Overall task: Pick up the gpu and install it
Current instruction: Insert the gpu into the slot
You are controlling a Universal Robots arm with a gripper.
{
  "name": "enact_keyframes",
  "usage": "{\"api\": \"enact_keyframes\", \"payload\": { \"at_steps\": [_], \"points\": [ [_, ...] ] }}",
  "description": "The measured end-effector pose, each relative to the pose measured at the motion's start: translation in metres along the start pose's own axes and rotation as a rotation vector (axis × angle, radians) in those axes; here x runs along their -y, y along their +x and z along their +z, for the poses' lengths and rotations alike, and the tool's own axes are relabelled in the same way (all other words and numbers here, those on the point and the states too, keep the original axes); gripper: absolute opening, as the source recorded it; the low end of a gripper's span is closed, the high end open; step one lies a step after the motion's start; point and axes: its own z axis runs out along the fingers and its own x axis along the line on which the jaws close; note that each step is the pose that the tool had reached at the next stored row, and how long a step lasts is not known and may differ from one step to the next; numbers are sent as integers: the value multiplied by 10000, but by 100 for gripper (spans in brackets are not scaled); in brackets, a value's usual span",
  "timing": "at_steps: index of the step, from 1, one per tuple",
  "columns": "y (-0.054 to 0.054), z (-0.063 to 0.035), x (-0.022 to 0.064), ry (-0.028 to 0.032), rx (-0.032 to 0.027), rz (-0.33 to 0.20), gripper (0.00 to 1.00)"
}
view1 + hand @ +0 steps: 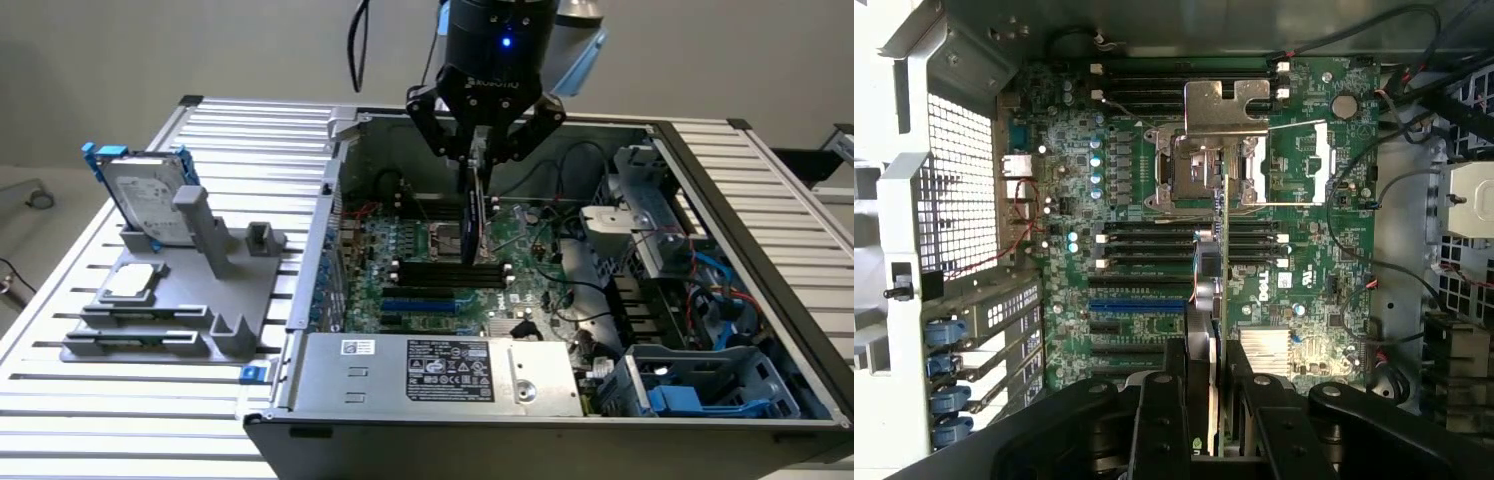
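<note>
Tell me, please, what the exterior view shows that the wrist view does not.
The exterior view adds the surroundings: the hard drive standing in a grey holder on the slatted table at the exterior view's left, and the case's power supply. The wrist view adds the blue slot latches and the perforated rear panel. Both show the gripper shut on the gpu, held on edge over the motherboard.

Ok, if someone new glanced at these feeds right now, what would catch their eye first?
The gripper hanging over the open computer case, shut on the graphics card held edge-down above the motherboard. Next, the hard drive standing on end in the grey holder at the exterior view's left.
</note>
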Motion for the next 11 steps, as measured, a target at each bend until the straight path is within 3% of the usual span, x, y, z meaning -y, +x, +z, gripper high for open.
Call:
{"api": "enact_keyframes", "payload": {
  "at_steps": [4, 11],
  "points": [
    [0, 2, 0, 1, -1, -25, 27],
    [-1, 25, 0, 15, -2, -1278, 27]
  ]
}}
